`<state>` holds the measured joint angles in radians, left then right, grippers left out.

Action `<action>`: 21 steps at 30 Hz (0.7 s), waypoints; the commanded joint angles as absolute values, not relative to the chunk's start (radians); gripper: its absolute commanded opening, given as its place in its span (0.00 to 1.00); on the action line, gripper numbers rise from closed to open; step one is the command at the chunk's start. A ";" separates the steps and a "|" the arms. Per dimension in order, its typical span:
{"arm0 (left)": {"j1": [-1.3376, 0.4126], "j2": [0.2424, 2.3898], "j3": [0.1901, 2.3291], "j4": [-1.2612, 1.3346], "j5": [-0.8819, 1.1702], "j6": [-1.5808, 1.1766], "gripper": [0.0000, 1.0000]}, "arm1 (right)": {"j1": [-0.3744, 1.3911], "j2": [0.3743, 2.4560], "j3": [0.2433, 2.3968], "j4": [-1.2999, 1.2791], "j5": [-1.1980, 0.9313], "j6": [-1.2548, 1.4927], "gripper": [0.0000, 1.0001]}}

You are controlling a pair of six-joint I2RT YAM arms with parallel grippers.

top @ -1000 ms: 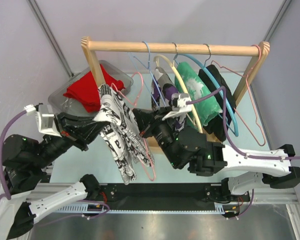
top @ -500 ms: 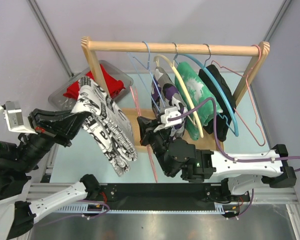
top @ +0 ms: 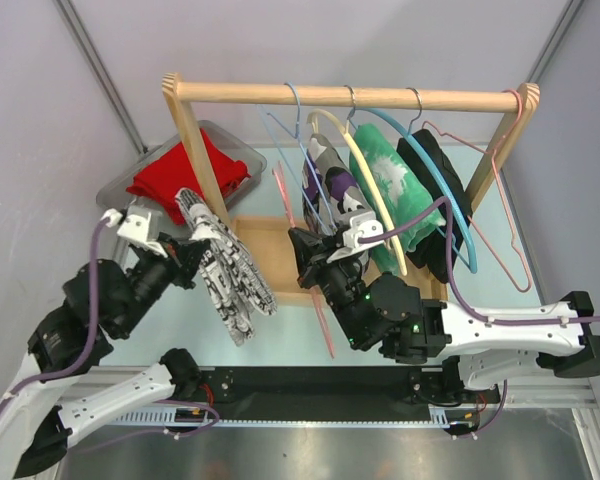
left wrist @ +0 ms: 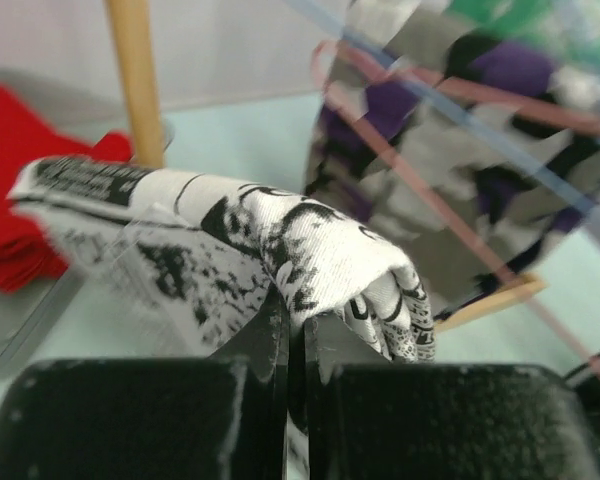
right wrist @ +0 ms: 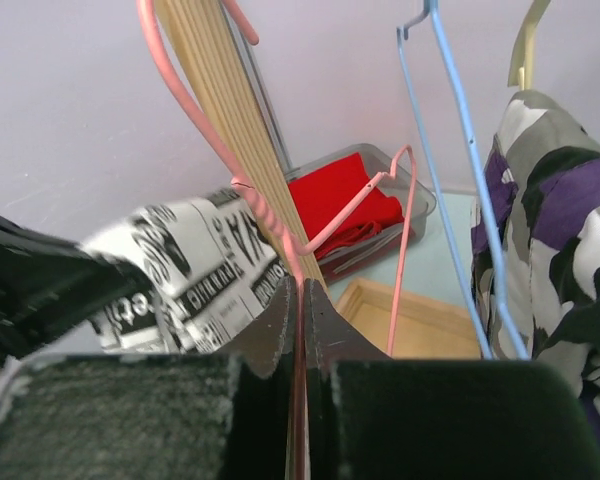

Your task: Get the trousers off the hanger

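left fingers [left wrist: 280, 350] pinched tight on a fold of the print trousers [top: 230, 275]. cloth hangs over the bench [top: 285, 335], beside the wooden rack's [top: 350, 97] left post. right fingers [right wrist: 280, 320] closed on the pink hanger [top: 321, 325], which sits apart from the trousers in top view.

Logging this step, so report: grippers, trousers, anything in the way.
Left gripper shut on trousers. Right gripper shut on pink hanger. Trousers look clear of hanger. Wooden rack post close beside them.

The camouflage garment [left wrist: 460, 150] is blurred in the left wrist view. There the trousers [left wrist: 320, 250] cover the tips of the left gripper [left wrist: 298, 322].
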<state>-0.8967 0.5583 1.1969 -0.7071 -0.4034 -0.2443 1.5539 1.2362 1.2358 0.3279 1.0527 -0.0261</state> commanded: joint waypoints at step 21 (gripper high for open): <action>0.032 0.797 1.222 -0.494 -0.066 -0.293 0.00 | 1.467 1.190 1.200 0.282 0.859 0.028 0.00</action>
